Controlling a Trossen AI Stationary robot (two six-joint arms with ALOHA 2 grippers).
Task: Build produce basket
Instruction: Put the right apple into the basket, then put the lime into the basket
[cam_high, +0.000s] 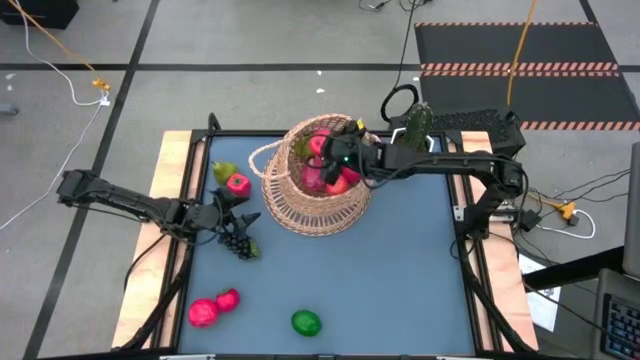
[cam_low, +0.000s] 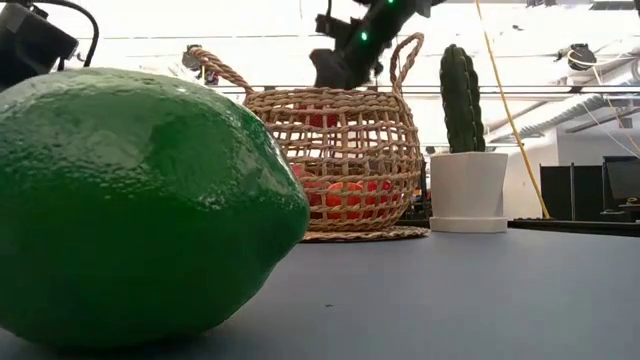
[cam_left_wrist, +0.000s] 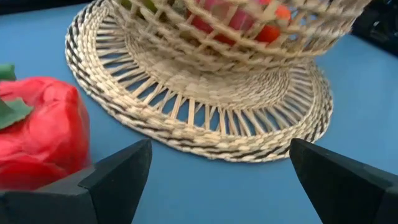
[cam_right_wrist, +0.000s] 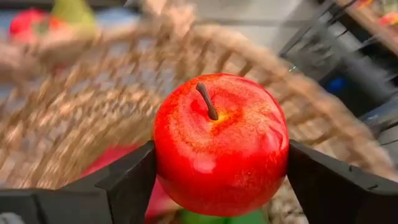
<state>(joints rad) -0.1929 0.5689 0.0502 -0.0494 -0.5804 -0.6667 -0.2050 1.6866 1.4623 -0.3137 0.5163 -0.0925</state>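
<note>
red apple (cam_right_wrist: 221, 143) (in right claw (cam_right_wrist: 221, 163))

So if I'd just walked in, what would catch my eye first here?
Probably the big woven basket at the back middle of the blue table, already holding red fruit. The right gripper hangs over it, opening around a shiny red apple. The left gripper waits open beside the basket, above dark grapes.
</note>
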